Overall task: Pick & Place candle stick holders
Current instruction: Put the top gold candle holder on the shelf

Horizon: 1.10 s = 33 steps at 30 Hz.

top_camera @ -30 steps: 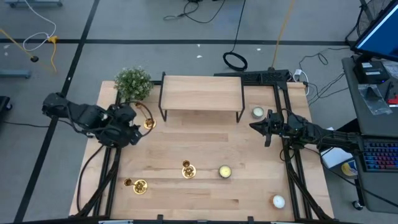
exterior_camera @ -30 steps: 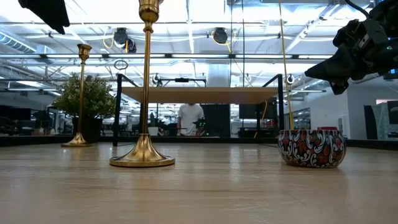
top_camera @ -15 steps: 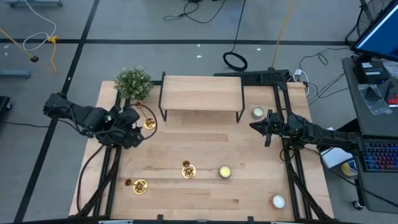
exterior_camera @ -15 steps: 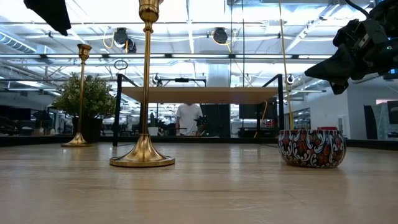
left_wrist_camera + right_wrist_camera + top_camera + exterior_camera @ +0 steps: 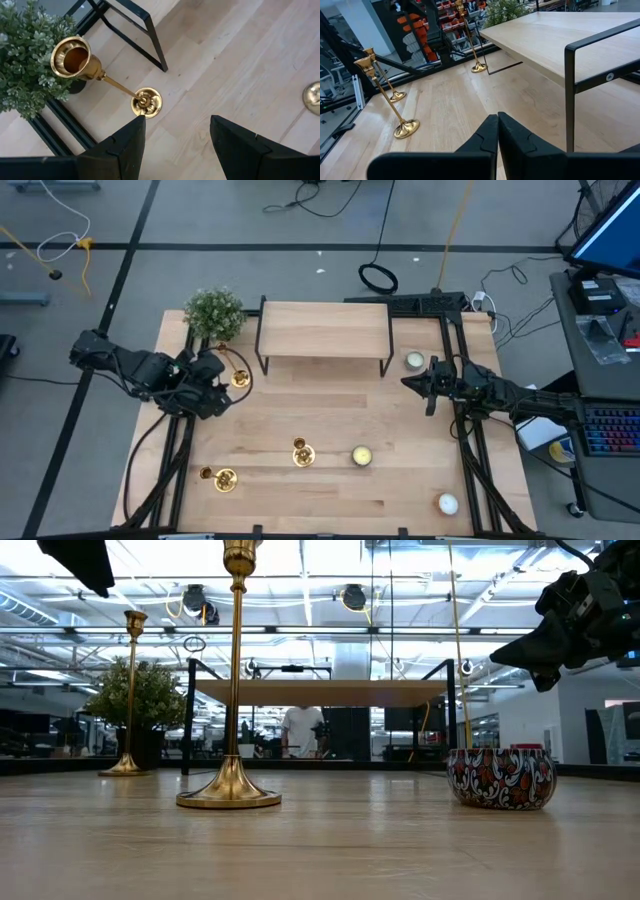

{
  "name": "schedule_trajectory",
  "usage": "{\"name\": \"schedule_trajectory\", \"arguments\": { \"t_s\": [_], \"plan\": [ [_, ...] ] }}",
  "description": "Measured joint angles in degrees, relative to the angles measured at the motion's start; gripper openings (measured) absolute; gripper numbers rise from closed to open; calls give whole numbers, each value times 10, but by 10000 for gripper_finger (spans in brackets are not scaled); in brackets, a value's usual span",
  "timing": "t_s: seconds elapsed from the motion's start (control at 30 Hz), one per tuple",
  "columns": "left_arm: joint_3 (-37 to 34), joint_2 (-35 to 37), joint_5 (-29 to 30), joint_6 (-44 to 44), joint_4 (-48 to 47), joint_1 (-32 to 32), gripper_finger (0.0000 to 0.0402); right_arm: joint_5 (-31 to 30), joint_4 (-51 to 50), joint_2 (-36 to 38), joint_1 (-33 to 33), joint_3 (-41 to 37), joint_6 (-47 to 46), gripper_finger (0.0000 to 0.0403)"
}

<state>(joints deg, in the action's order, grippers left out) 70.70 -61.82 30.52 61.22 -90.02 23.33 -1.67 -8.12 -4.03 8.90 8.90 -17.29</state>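
since polished brass on a thin stem looks rigid but slick, best judged as hard, fairly light, top-heavy once lifted, and prone to tipping on so narrow a flared foot. three candle stick holders on the table: one standing near the potted plant and just beside a leg of the wooden riser; a second near the front middle, next to a patterned candle tin; a third at the front left corner. all three upright, well apart from one another.

left gripper hovering above the holder by the plant, fingers parted with bare wood between them, holding nothing; round base visible just ahead of one fingertip, cup closer to the camera. right gripper parked off by the right side of the riser, fingers pressed together on nothing, near a small white candle.

probably safest taken on the stem low down, just above the base, where a squeeze will not lever it over; a grip near the cup likely to swing the foot. smooth round stem liable to rotate or slide between flat pads, so a square, centred closure advisable. scratching or denting possible, breakage unlikely. easily toppled if the base is clipped on the way down.
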Motion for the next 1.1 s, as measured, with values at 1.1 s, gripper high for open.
{"name": "schedule_trajectory", "arguments": {
  "t_s": [1.1],
  "plan": [
    [-1,-36,96,51,0,-60,223,0,0,0,0,0,0,4]
  ]
}}
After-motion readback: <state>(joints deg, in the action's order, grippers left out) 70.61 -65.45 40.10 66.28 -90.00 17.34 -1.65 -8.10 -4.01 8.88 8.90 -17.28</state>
